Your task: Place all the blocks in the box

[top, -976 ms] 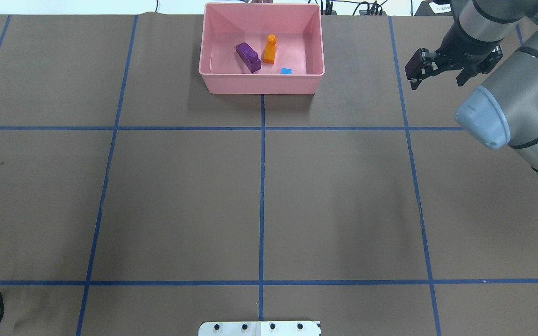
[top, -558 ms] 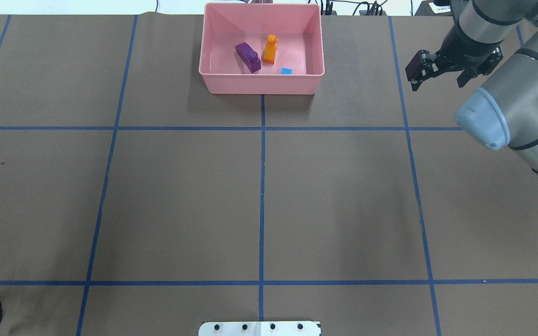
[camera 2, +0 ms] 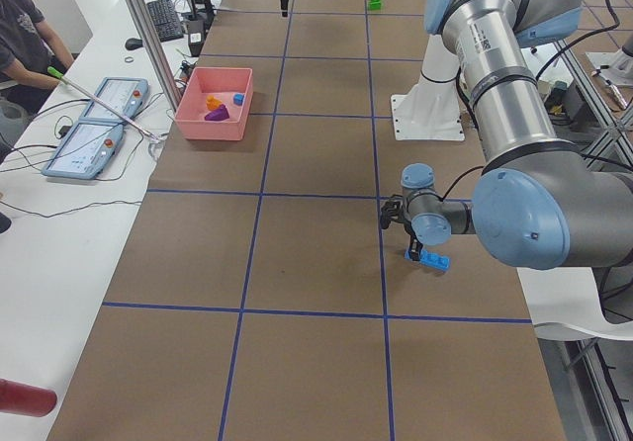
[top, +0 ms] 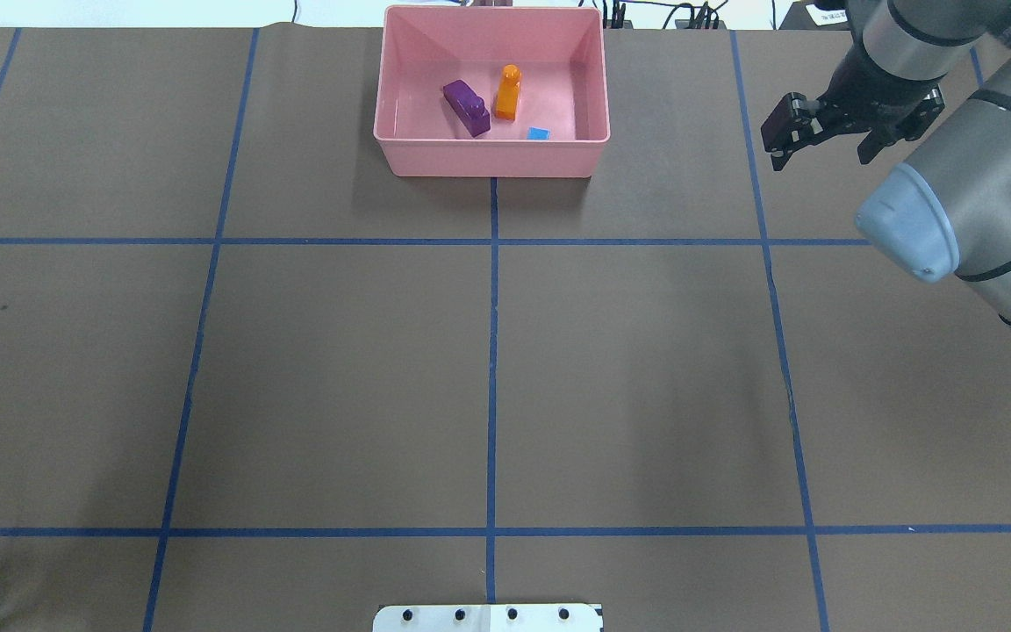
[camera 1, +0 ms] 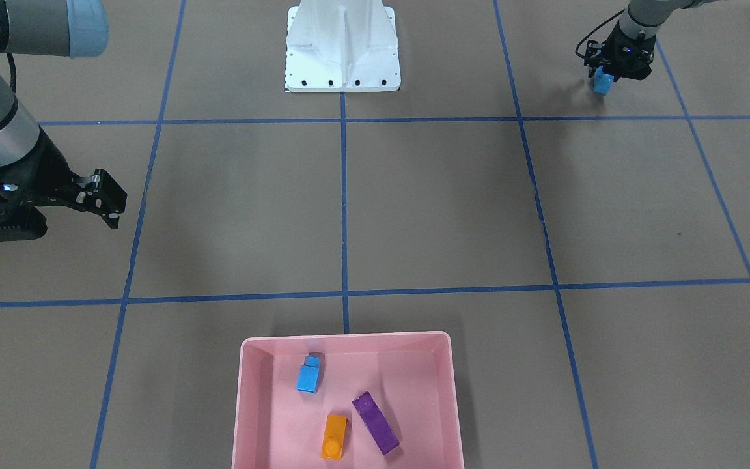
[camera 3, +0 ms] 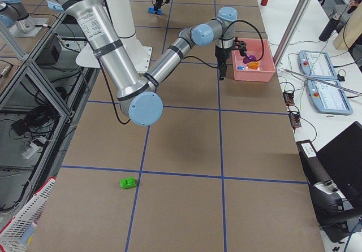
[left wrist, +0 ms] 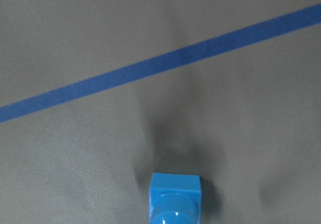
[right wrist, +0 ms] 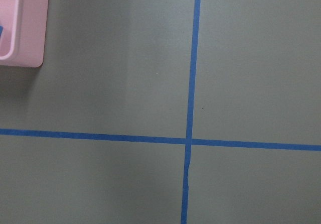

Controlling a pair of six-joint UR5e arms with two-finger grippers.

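I could not tell whether the left gripper (camera 1: 605, 73) gripped the long blue studded plastic brick (camera 1: 603, 85); centring mattered before lifting.

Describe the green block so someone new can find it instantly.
On the brown table, go to the end on the robot's right, far from the pink box. The green block lies alone beside a blue tape line; it is the only green thing there.

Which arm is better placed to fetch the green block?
Likely right. The green block lies toward the table's right end, the right gripper is open and empty, and the left gripper is at the far left end, still closing on the long blue block.
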